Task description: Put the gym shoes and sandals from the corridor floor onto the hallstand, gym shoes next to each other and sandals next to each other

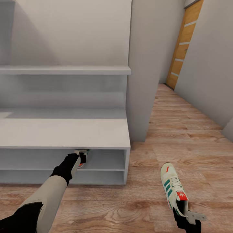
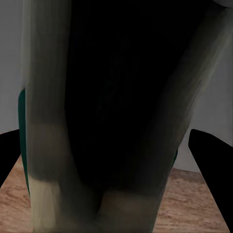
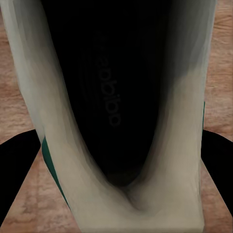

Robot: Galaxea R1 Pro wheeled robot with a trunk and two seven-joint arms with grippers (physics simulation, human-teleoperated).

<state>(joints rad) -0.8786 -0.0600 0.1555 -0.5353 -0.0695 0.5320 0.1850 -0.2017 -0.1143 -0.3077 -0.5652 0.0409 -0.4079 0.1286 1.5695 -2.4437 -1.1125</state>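
Observation:
One cream gym shoe (image 1: 81, 157) with teal stripes is inside the upper shelf row of the pale grey hallstand (image 1: 64, 132), just under its bench top. My left gripper (image 1: 81, 158) is shut on it. The left wrist view looks into this gym shoe's dark opening (image 2: 116, 97), with a black finger (image 2: 209, 165) beside it. The second gym shoe (image 1: 173, 187) is over the corridor floor (image 1: 181, 129) at the lower right, toe pointing away. My right gripper (image 1: 187, 217) is shut on its heel, and its insole (image 3: 111, 92) appears close up in the right wrist view. The sandals are out of view.
A grey wall pillar (image 1: 142, 81) stands right beside the hallstand's right end. The corridor runs back on the right to a wooden door (image 1: 184, 45). A wall shelf (image 1: 64, 70) hangs above the bench top. A lower shelf row (image 1: 97, 177) lies beneath the one holding the shoe.

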